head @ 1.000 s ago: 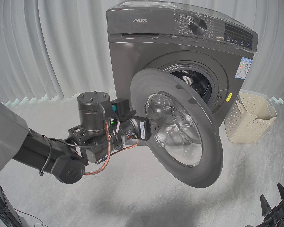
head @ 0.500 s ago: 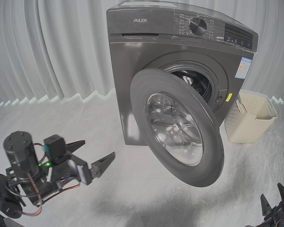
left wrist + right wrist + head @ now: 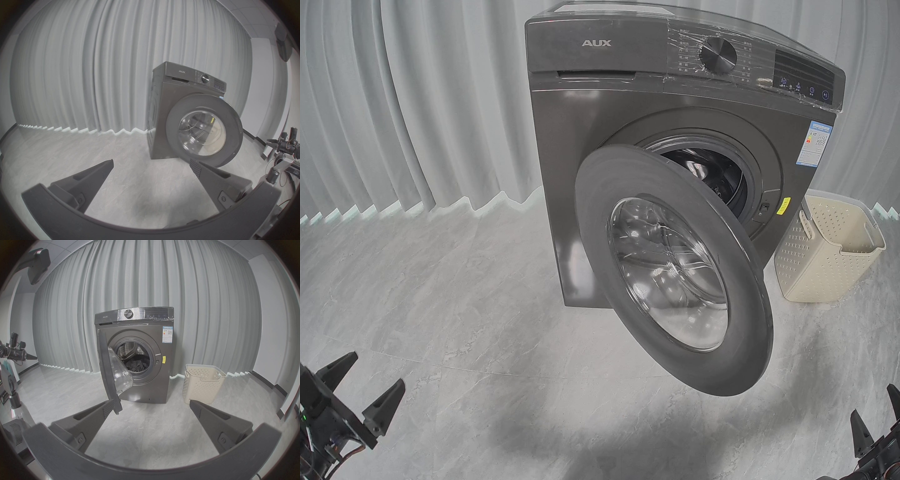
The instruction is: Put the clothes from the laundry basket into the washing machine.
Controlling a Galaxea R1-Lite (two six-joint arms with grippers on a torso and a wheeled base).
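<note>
The left hand [image 3: 369, 381] and right hand [image 3: 872, 409] hang low, wide open, holding nothing. Dark clothes [image 3: 136, 365] lie inside the washing machine [image 3: 581, 125]. The laundry basket [image 3: 806, 262] beside it looks empty, so loading seems done; the door [image 3: 675, 269] is open.

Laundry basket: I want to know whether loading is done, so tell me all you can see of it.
The laundry basket is cream plastic with perforated walls and a solid rim. It stands upright on the grey floor, to the robot's right of the washing machine, a gap apart. Only the floor touches it. Nothing shows above its rim; its bottom is hidden.
</note>
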